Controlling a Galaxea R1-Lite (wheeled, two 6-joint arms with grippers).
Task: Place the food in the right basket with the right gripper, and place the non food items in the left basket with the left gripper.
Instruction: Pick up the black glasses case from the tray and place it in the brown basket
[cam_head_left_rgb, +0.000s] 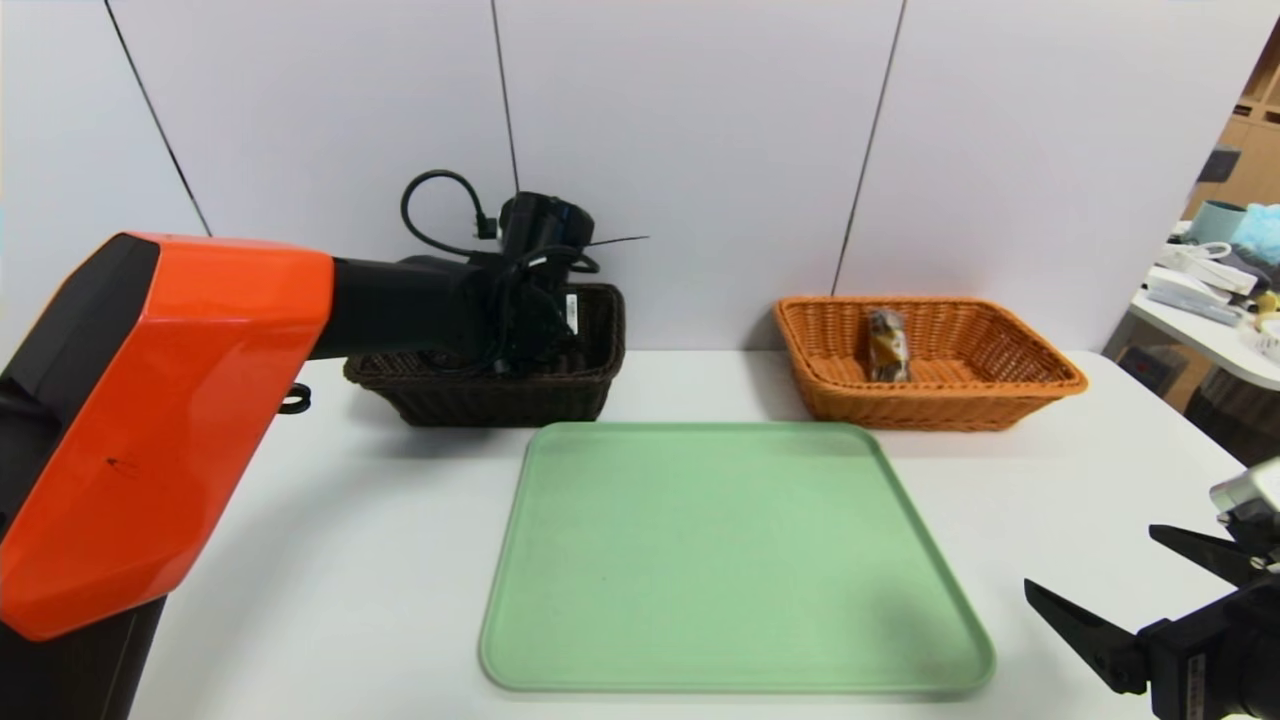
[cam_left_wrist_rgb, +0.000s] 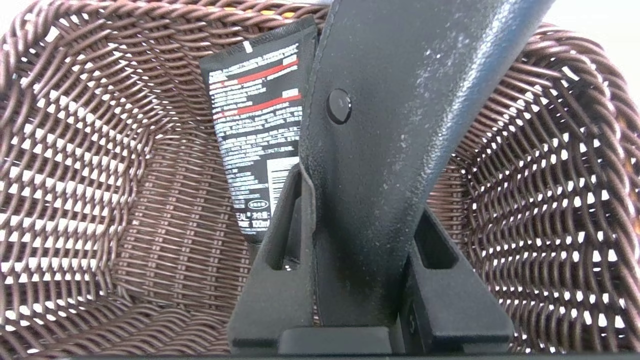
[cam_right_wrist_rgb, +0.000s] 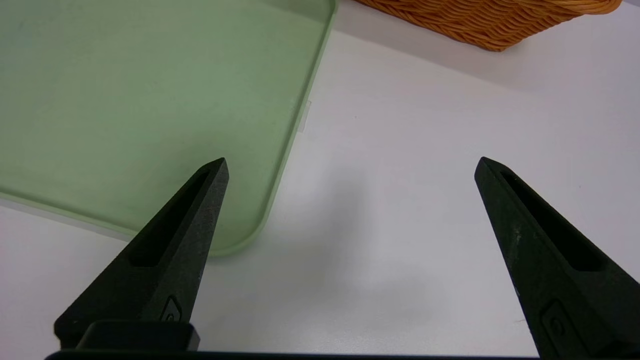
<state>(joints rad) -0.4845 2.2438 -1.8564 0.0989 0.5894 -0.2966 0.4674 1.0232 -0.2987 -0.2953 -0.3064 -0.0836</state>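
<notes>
Spreading across the middle of the white bench, a pale green tray lies bare between the two arms, with both baskets beyond its far edge. The left arm's orange shell fills the near left and its black forearm reaches out over the left basket, hiding most of that dark brown wicker from the head view. The right basket, orange-tan, sits at the far right, well apart from the brown one. Inside the left basket the left hand is opening around the glasses case, whose long axis runs from the hand toward the basket's far wall. Just beside the case, the black tube lies on the basket floor, lengthwise along the same line, its crimped end toward the far wall. In the right basket the food rests against the far wall, its long axis running near to far. The right hand hangs at the near right above bare bench beside the tray's corner, its fingers spread wide and holding nothing.
</notes>
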